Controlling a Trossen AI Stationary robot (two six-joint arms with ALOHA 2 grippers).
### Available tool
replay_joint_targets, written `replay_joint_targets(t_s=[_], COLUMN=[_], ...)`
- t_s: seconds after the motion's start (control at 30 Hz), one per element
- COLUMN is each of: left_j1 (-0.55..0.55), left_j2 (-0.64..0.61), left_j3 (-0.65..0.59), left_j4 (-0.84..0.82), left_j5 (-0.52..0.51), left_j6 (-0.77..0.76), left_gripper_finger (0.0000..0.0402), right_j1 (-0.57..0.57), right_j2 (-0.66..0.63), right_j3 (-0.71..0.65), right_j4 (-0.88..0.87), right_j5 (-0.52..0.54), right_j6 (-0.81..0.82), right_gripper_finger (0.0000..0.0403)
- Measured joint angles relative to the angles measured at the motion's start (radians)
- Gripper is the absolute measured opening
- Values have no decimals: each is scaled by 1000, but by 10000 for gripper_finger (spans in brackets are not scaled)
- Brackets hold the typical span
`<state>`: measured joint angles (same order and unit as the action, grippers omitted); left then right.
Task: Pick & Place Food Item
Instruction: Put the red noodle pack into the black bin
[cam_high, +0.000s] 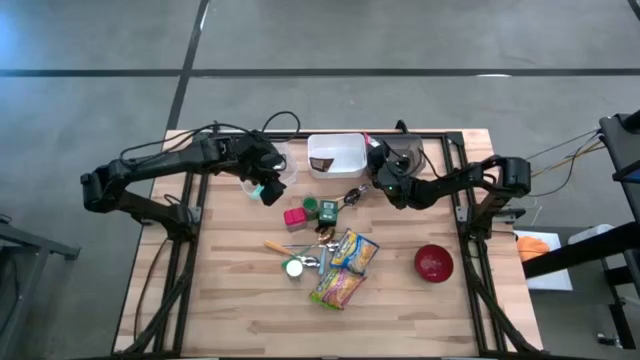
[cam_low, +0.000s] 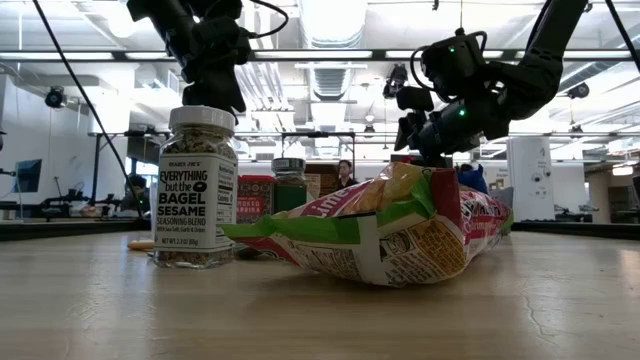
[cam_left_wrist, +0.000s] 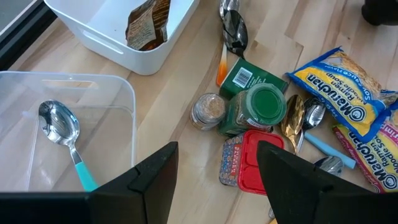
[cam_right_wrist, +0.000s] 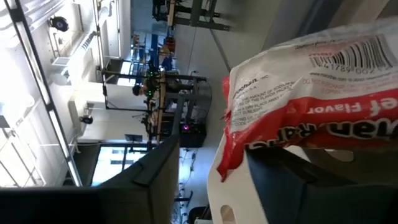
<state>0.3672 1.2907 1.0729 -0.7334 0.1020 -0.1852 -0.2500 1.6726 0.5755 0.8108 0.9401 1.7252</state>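
Note:
A red-and-white ramen packet (cam_right_wrist: 311, 87) fills the right wrist view, close against my right gripper (cam_right_wrist: 211, 180), which is open at the right rim of the white bin (cam_high: 312, 140). A brown packet (cam_high: 320, 163) lies inside that bin. More ramen packets (cam_high: 352, 250) lie on the table among spice jars (cam_left_wrist: 264, 109). My left gripper (cam_left_wrist: 214, 180) stands open and empty over the clear container (cam_left_wrist: 118, 93), where a teal-handled spoon (cam_left_wrist: 62, 127) lies. My right gripper has the ramen packet's crimped end (cam_right_wrist: 239, 155) lying over one finger (cam_right_wrist: 298, 180), with open room showing between the two fingers. I cannot tell whether the packet still touches that finger. The gripper points nearly level over the bin's rim (cam_right_wrist: 217, 202).
A red tin (cam_high: 295, 216), green jars (cam_high: 328, 211), a seasoning jar (cam_low: 197, 185), spoons (cam_high: 310, 262) and an orange stick (cam_high: 275, 246) crowd the table's middle. A red bowl (cam_high: 433, 262) sits at the right. Bare wood lies along the near edge.

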Motion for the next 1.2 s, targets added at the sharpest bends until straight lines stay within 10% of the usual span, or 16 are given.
replay_joint_targets(t_s=[0.77, 1.03, 1.2], left_j1=[0, 0, 0], left_j2=[0, 0, 0], left_j3=[0, 0, 0], left_j4=[-1, -11, -21], left_j5=[2, 2, 2], left_j6=[0, 0, 1], left_gripper_finger=[220, 220, 220], right_j1=[15, -4, -36], right_j2=[0, -43, -205], right_j3=[81, 111, 105], right_j4=[42, 241, -53], right_j5=[-75, -408, -504], right_j6=[228, -233, -315], right_gripper_finger=[304, 304, 283])
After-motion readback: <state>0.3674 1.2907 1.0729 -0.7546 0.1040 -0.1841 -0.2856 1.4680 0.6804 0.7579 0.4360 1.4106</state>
